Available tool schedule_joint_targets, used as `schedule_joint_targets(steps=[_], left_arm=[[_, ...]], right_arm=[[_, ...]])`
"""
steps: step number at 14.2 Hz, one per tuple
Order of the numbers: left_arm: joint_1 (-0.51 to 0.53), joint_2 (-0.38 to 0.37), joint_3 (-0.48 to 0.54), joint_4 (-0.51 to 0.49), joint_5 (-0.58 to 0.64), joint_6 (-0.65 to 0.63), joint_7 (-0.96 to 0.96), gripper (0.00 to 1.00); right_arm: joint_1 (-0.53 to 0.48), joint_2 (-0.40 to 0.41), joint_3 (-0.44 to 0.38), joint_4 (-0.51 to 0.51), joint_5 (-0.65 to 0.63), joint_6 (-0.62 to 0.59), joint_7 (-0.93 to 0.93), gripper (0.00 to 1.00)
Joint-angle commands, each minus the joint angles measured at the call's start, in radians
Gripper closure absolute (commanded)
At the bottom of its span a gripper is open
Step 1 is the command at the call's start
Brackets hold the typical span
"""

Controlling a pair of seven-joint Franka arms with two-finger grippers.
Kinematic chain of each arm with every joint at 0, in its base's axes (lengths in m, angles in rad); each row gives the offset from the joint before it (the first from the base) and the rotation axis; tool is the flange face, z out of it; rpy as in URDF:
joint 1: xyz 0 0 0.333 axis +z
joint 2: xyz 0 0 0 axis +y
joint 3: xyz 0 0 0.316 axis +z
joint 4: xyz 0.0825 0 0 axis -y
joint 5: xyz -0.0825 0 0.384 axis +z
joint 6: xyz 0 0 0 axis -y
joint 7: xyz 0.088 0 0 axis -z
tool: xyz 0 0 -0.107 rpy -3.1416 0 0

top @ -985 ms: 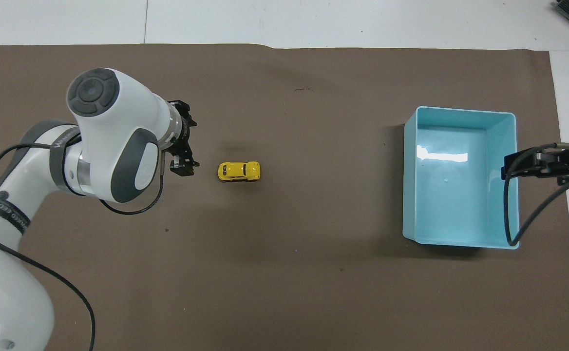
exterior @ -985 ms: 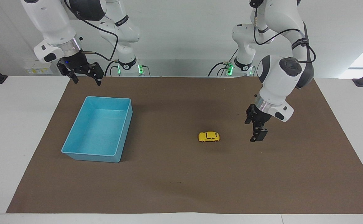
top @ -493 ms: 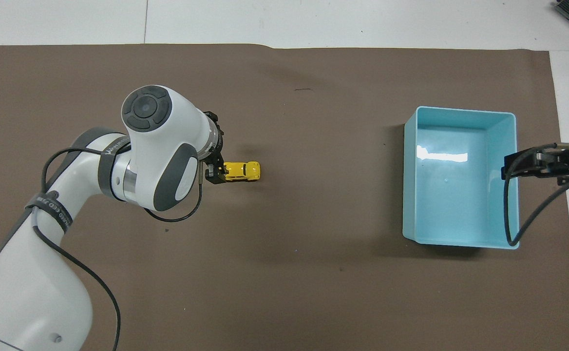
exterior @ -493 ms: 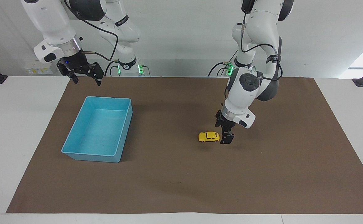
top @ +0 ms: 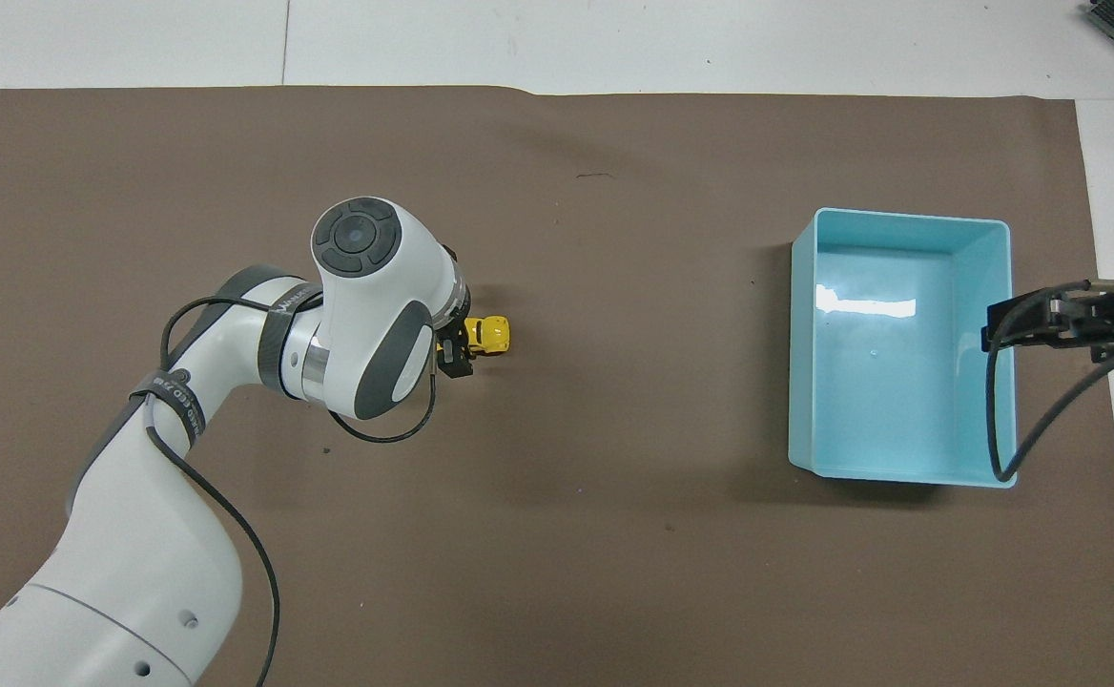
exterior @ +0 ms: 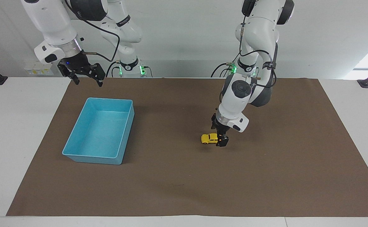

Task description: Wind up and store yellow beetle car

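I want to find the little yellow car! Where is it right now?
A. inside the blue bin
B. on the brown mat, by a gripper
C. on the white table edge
B: the yellow car sits on the brown mat with the left gripper down at its end, while the blue bin holds nothing.
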State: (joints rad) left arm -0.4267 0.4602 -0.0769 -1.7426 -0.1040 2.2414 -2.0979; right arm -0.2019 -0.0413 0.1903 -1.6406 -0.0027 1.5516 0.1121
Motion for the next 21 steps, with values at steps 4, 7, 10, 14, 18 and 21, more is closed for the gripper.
schedule_joint_targets(steps=[4, 7, 10, 14, 18, 21], left_arm=[[-0.04, -0.023, 0.017, -0.048, -0.016, 0.023, 0.038, 0.85], [-0.037, -0.026, 0.017, -0.075, -0.016, 0.023, 0.123, 1.0], [-0.023, -0.032, 0.019, -0.092, -0.016, 0.021, 0.177, 1.0], [0.037, -0.046, 0.02, -0.133, -0.016, 0.021, 0.246, 1.0], [0.109, -0.049, 0.022, -0.152, -0.016, 0.024, 0.306, 1.0], [0.151, -0.051, 0.022, -0.166, -0.016, 0.035, 0.338, 1.0]], right_arm=[[-0.013, 0.011, 0.005, 0.018, 0.023, -0.01, -0.025, 0.0], [-0.013, 0.011, 0.005, 0.018, 0.024, -0.01, -0.025, 0.0], [-0.013, 0.011, 0.005, 0.018, 0.023, -0.01, -0.025, 0.0], [-0.013, 0.011, 0.005, 0.018, 0.023, -0.01, -0.025, 0.0], [-0.013, 0.011, 0.005, 0.018, 0.023, -0.01, -0.025, 0.0], [-0.013, 0.011, 0.005, 0.018, 0.023, -0.01, -0.025, 0.0]])
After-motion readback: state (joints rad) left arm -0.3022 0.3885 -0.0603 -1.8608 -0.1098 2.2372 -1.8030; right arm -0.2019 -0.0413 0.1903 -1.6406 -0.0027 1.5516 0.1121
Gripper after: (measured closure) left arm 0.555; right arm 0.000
